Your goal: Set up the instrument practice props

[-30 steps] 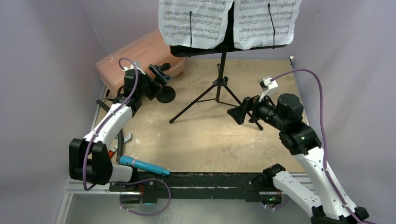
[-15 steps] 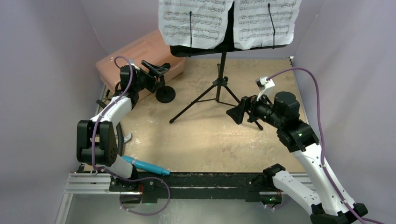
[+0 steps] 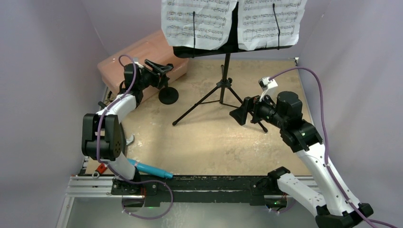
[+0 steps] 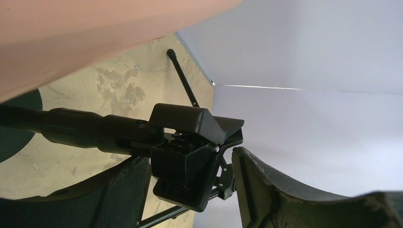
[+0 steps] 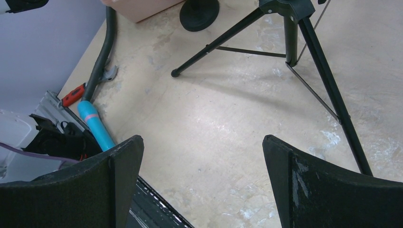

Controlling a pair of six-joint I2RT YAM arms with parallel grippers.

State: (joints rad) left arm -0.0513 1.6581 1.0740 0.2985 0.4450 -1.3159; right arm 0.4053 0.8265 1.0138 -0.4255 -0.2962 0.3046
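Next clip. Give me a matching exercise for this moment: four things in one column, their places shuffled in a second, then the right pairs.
Things
1. microphone
2. sheet-music pages
3. pink box
4. mic-stand clip

Places
a. on the music stand, upright side by side
b. between the fingers of the left tool
c. lying flat at the near-left edge of the table
d. at the table's far left, by the wall

Pairs: 1-c, 2-a, 3-d, 4-b
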